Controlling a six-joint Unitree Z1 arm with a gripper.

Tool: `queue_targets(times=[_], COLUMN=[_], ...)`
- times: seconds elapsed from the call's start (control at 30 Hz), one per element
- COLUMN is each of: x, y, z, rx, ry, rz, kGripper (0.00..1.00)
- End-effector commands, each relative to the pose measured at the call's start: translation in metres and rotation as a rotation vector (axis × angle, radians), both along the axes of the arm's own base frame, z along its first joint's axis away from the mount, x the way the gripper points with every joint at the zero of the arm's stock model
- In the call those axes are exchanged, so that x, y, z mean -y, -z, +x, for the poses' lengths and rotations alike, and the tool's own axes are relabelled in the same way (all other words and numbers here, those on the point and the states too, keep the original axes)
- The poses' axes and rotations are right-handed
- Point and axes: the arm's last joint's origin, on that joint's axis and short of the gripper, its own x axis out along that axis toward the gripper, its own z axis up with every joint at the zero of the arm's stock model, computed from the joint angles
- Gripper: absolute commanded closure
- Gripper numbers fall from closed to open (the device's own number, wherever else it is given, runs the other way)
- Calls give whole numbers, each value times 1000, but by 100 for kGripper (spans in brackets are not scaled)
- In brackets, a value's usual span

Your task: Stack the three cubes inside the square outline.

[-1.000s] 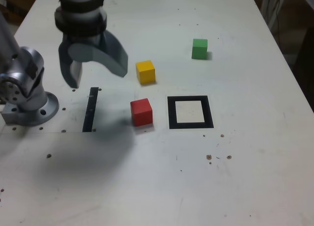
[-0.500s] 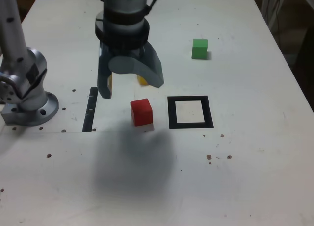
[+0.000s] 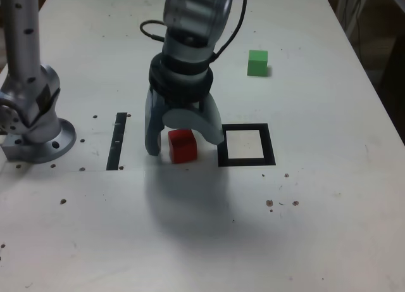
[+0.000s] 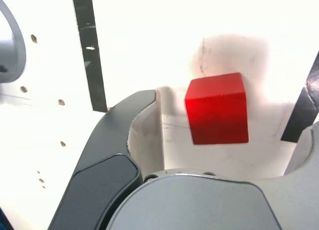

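White and lightly pocked, the worktop fills most of the exterior view. Over its upper middle hangs the grey arm, its jaws spread wide and holding nothing. Near the centre right of that frame lies the square outline, black-edged, with its pale middle uncovered; to the left is the black tape strip. The red cube shows between the jaws in the exterior view, just left of the outline, and the green cube sits alone at the upper right. No yellow cube can be seen.

The step in hand looks like picking up the red cube. It should be done by centring the spread jaws over it, since the wrist view shows uneven gaps, lining the pads up with two opposite faces, lowering straight until they flank it, then closing gently so it neither twists nor skids.
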Motion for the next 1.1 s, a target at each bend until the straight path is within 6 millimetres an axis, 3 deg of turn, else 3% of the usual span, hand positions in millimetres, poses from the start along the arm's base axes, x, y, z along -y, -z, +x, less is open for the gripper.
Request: queue_targets(times=[0.0,0.17,0.47,0.8,1.07], x=[-4,-6,-7,-10,-14], y=[7,11,21,22,18], z=[1,2,6,9,7], rx=[-15,-12,17,54,41], ry=[-7,-8,-12,-11,-21], rz=[-5,-11,-16,2,12], kGripper=[7,18,50,69,78])
